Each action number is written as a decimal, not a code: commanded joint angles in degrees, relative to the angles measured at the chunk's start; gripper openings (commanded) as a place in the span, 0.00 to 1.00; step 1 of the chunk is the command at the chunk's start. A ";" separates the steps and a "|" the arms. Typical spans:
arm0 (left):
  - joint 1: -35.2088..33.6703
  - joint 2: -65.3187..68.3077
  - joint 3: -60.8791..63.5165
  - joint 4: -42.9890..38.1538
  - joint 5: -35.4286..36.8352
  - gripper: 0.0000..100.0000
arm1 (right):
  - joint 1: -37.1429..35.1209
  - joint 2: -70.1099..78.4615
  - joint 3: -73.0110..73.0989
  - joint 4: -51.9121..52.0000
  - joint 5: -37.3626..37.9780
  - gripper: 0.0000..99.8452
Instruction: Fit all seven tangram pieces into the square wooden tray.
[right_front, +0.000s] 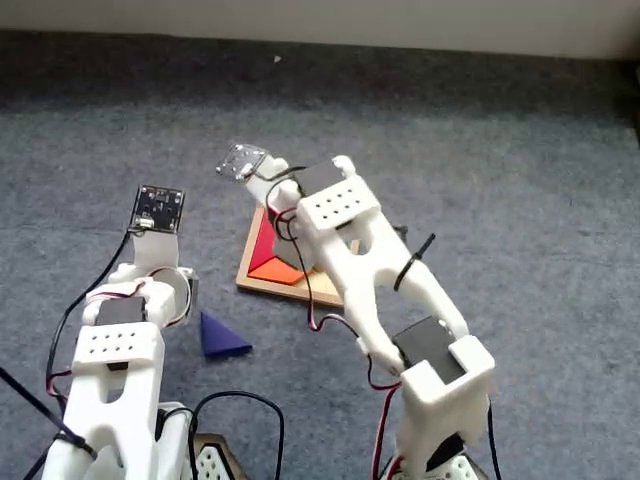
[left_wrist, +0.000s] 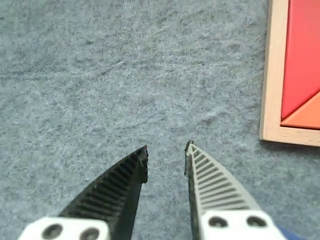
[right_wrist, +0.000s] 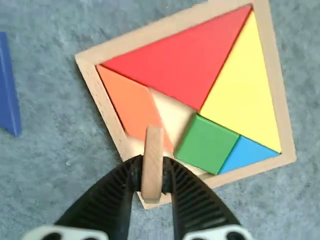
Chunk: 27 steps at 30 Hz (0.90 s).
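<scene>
The square wooden tray lies on the carpet and holds a red triangle, a yellow triangle, an orange parallelogram, a green square and a light blue triangle. Bare tray floor shows between them. My right gripper is shut on a pale wood-coloured piece, held on edge over the tray's near corner. A dark blue triangle lies on the carpet beside the left arm. My left gripper hangs open over bare carpet, off the tray's edge.
Grey carpet covers the whole work area, with free room to the right of and behind the tray. Cables trail from both arms near the front edge. A wall runs along the back.
</scene>
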 joint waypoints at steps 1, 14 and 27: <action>-0.75 -1.01 -0.48 -0.97 0.44 0.13 | -2.51 -1.98 1.63 -5.67 -0.44 0.01; -0.75 -1.01 -0.48 -0.97 0.44 0.13 | -2.15 4.53 2.77 -7.43 -2.90 0.12; -0.84 -1.27 -0.48 -0.88 0.53 0.13 | -0.22 4.53 0.31 -7.69 -5.45 0.17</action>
